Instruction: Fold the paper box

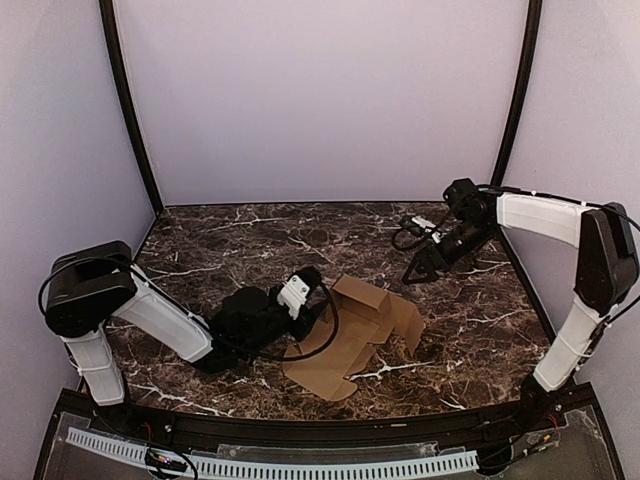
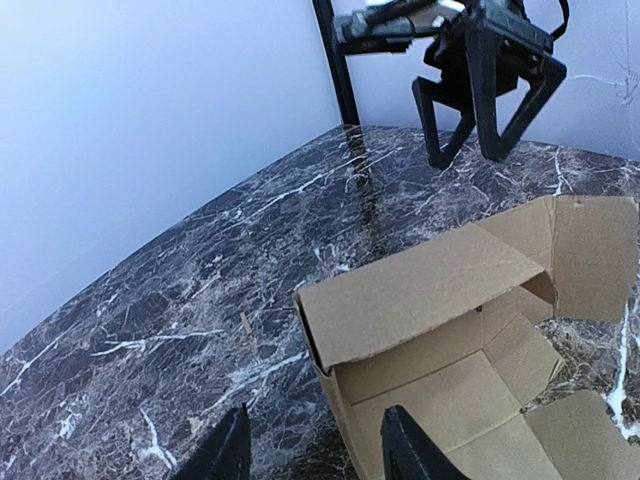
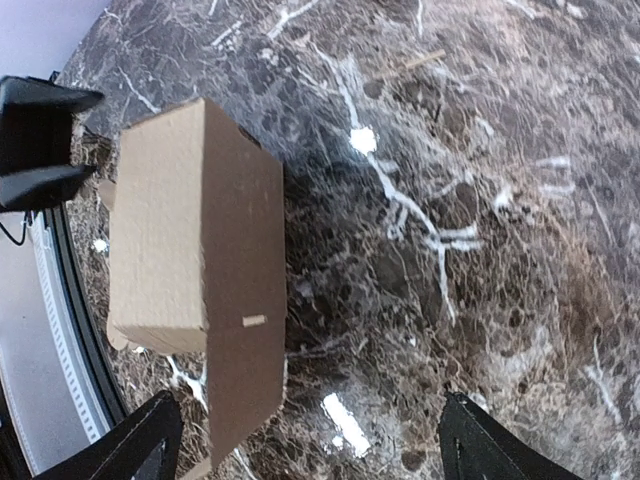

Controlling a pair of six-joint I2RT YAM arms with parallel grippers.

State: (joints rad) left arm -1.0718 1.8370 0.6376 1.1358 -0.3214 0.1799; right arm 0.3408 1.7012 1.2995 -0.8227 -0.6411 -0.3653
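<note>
Dark marbled table [image 1: 230,240], lavender walls [image 1: 320,100]. Half-folded paper box [image 1: 355,330], flaps spread, lies on table. Its near wall edge sits just ahead of L jaws, btwn the tips. L jaws partly apart, gripping nothing. R jaws wide, empty, above box's far side.

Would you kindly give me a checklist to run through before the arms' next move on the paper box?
1. Paper box fully folded: not ok, flaps lie splayed.
2. Left gripper open: ok, astride a box wall.
3. Left gripper free of the cardboard: cannot tell.
4. Right gripper open and empty: ok, apart from the box.
5. Box well on the table: ok.
</note>
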